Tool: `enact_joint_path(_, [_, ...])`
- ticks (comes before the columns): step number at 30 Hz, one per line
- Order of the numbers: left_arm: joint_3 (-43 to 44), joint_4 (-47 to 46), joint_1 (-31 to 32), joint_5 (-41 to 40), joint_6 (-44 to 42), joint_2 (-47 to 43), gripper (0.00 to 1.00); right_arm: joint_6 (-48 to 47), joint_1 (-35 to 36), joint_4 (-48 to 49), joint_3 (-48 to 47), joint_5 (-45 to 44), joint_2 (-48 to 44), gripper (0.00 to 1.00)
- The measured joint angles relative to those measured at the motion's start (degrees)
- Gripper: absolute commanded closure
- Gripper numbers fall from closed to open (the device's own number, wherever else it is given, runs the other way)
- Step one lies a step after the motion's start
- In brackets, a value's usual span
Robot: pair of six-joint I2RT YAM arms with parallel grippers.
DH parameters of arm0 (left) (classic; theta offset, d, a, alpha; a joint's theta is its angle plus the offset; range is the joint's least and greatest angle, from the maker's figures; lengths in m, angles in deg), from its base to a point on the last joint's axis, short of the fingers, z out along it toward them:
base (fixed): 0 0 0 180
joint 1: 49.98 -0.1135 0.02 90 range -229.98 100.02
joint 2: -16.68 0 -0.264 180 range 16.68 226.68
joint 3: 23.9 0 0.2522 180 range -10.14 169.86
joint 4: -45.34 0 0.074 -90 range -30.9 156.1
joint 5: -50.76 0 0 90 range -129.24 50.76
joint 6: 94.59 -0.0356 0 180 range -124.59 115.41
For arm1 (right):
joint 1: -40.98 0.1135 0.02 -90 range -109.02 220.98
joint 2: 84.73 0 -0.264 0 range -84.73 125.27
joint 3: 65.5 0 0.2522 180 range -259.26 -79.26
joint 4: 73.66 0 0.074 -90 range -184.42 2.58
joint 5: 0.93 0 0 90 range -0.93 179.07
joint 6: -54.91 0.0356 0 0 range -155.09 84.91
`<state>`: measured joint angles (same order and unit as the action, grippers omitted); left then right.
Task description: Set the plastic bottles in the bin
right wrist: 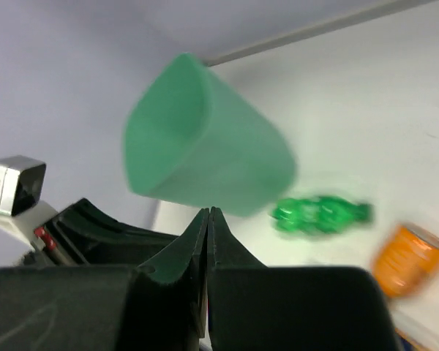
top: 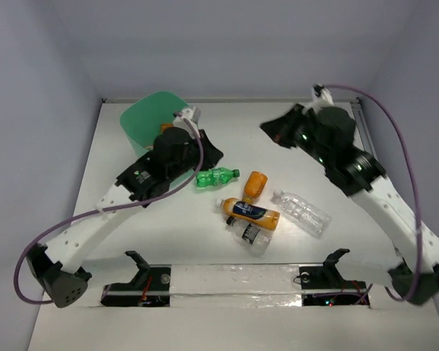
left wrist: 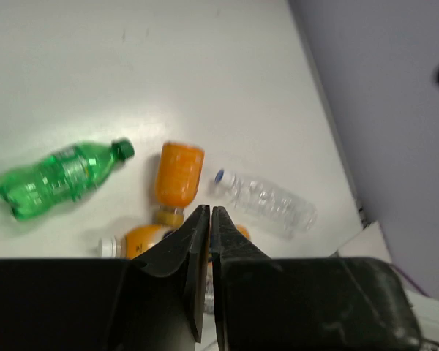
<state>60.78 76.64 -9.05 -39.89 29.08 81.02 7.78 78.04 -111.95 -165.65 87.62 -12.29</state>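
Note:
The mint-green bin [top: 143,121] stands at the far left of the table, partly hidden by my left arm. It also shows in the right wrist view [right wrist: 205,157]. Five bottles lie mid-table: a green one [top: 216,177], an orange one [top: 255,184], an orange one with a dark blue label [top: 250,212], a clear one [top: 301,212], and a second clear one [top: 252,238] under the labelled bottle. My left gripper [top: 211,153] is shut and empty, near the green bottle [left wrist: 58,178]. My right gripper [top: 272,129] is shut and empty, raised over the back of the table, right of the middle.
Pale walls close in the table at the back and both sides. A metal rail [top: 362,124] runs along the far right edge. Two black mounts [top: 140,259] [top: 333,257] sit at the near edge, by a white strip.

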Motion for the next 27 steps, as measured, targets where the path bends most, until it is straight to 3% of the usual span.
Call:
enact_joint_path(5, [-6.10,-0.09,8.07,-4.35,3.34,4.83,0.93,1.14,-4.11,-2.95,25.31,-2.91,-21.33,1.00])
enact_joint_path(8, [-6.12,-1.38,11.30,-5.57,3.52,9.92,0.71,3.78,-4.09,-8.24,35.06,-3.67,-29.20,1.00])
enact_joint_path(9, [-5.68,-1.90,12.04,-5.81,3.23,12.07,0.49,5.11,-4.09,-9.53,37.97,-3.93,-31.30,1.00])
enact_joint_path(10, [-5.11,-2.10,12.44,-5.95,2.58,14.19,0.39,6.12,-4.07,-11.15,40.24,-4.11,-33.33,0.99])
enact_joint_path(12, [-3.19,-2.38,12.68,-6.08,1.73,19.10,0.29,8.41,-4.07,-14.05,43.91,-4.17,-37.42,0.98])
enact_joint_path(17, [4.59,-1.97,12.61,-6.54,-1.90,31.78,0.22,11.65,-4.09,-18.16,47.76,-3.19,-42.99,0.90])
enact_joint_path(23, [13.46,-1.33,12.61,-6.10,-6.25,43.25,0.19,11.04,-4.09,-21.11,49.09,-0.04,-45.13,0.58])
enact_joint_path(27, [17.70,-0.55,12.61,-5.27,-8.44,48.09,0.19,8.66,-4.09,-22.25,49.09,2.91,-45.00,0.47])
